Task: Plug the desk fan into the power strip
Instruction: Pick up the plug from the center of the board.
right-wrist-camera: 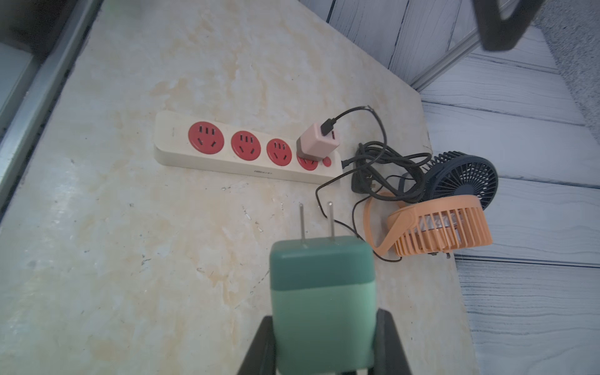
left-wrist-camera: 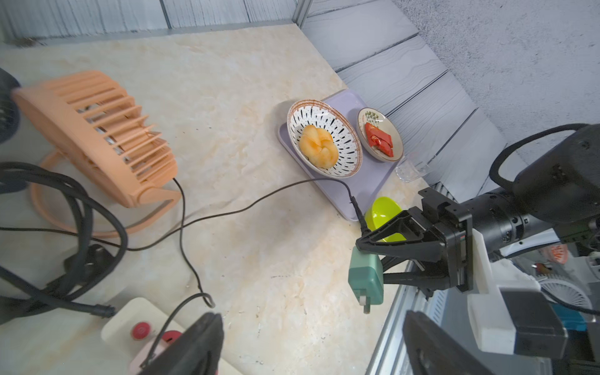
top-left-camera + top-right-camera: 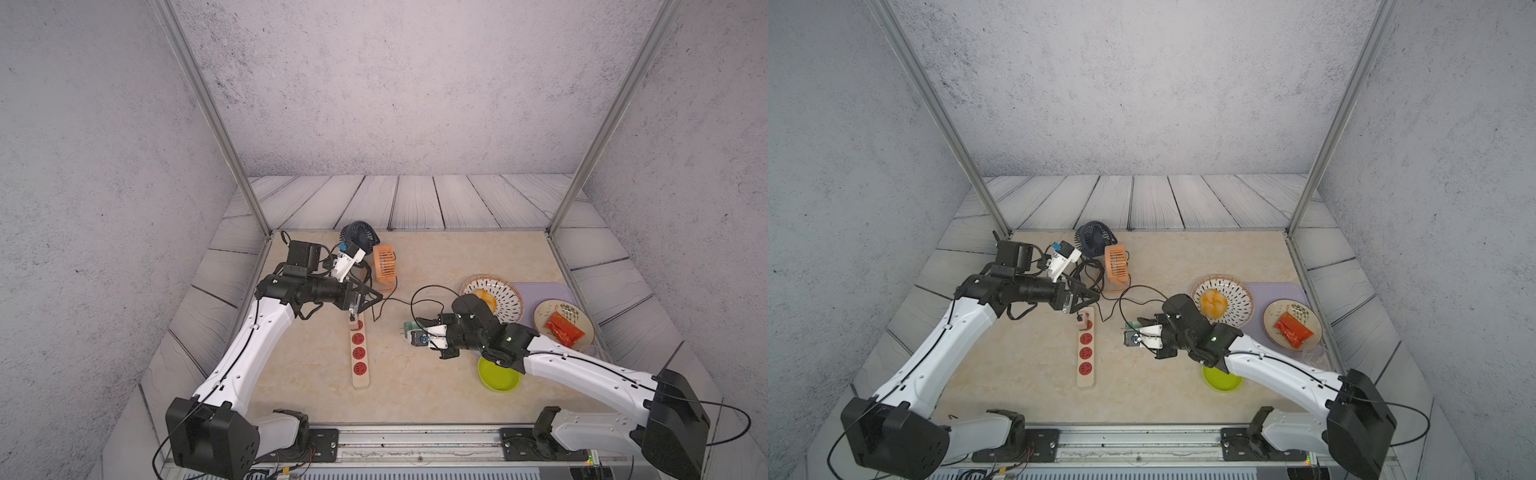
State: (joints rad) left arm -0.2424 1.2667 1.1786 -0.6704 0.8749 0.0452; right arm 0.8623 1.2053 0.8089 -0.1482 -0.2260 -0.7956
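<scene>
The cream power strip lies along the table with red sockets. A pink adapter sits in the socket nearest its cord end. My right gripper is shut on a green plug adapter, held above the table right of the strip, prongs pointing toward it. My left gripper hangs open over the strip's cord end, holding nothing. An orange desk fan and a dark blue fan stand behind the strip.
A coil of thick black cord and thin cords lie between the fans and the strip. At the right sit a purple tray, a patterned bowl with a bun, a plate with a red packet, a green bowl and a clear cup.
</scene>
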